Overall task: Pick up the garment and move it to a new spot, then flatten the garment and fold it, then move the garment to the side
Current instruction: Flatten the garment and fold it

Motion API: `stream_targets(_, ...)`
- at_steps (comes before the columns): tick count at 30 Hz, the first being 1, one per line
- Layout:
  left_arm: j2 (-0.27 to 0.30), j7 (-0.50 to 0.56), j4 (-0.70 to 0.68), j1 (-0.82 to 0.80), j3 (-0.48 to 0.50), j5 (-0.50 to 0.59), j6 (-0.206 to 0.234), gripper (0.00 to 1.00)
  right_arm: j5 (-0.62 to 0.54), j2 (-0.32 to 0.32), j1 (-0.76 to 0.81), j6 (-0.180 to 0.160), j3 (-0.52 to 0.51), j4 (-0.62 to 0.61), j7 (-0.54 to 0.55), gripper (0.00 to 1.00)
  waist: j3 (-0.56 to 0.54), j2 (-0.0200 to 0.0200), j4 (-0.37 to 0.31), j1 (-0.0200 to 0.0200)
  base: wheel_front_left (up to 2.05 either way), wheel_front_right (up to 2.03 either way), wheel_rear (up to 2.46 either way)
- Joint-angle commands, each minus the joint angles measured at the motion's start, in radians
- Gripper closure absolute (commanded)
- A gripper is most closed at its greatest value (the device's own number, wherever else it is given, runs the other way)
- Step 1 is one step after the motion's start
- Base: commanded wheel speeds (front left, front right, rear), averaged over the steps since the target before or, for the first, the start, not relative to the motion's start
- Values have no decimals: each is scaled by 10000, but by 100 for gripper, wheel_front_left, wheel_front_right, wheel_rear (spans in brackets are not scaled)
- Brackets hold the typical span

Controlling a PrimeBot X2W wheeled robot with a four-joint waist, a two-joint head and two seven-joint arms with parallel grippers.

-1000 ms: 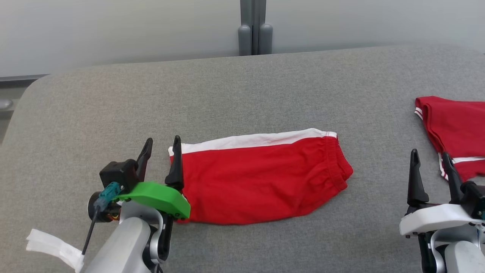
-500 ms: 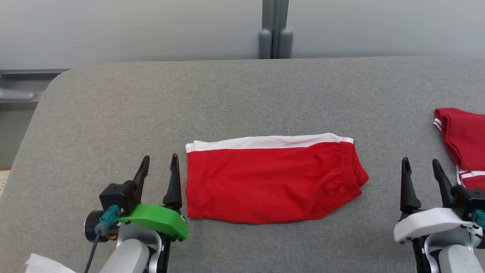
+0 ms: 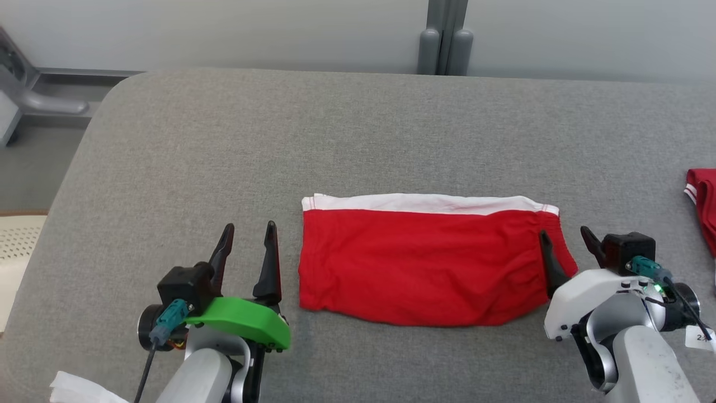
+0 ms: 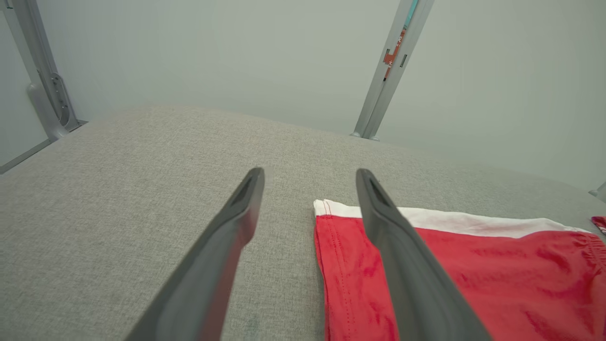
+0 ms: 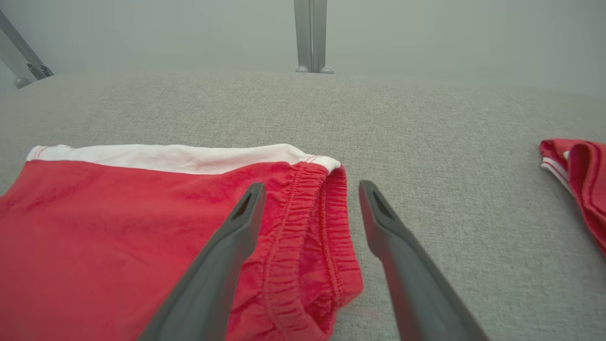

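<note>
Dark fingers (image 3: 269, 263) on both arms are spread wide, nothing held.

- The left gripper (image 3: 249, 226) now sits just off the left hem of the garment (image 3: 425, 263), clear of the cloth. A second ago its inner finger overlapped that hem.
- The right gripper (image 3: 563, 232) has come across from well right of the garment to its waistband end. One finger is over the gathered elastic (image 5: 303, 227), the other over bare grey pad (image 3: 358, 140) just past the edge. The right wrist view confirms the straddle. The tips don't touch fabric yet.
- Garment lies flat on the pad and looks folded over, with the white strip (image 3: 425, 202) along its far edge. Shape reads the same as in the earlier frames, so the cloth hasn't been dragged. The whole-scene shift is the head camera turning.
- The second red garment (image 3: 706, 207) is well to the right of the garment and looks untouched.

Read: fold looks done, and the arms bracketing both ends suggests setup for the last step, moving it to the side. No grip yet. The right arm probably needs to pinch the waistband end next, alone, through all layers, while the left stays open off the hem. Risk: catching only the top layer, so the fold opens on lift.
</note>
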Motion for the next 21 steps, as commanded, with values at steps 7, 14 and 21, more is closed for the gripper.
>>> stream_targets(7, -221, -27, 145, -106, 52, 168, -168, 0, -339, -48, -464, -12, -294, 1198, 1104, 0, 278, 0, 509, 0, 0, 0, 0)
stream_targets(14, -347, -27, 309, -36, 234, 275, -251, 0, 162, -42, -558, -12, -235, 2110, 1818, 0, 252, 0, 528, 0, 0, 0, 0)
stream_targets(21, -384, -27, 366, 10, 360, 406, -329, 0, 54, -42, -770, -13, -694, 2481, 1898, 0, 245, 0, 387, 0, 0, 0, 0)
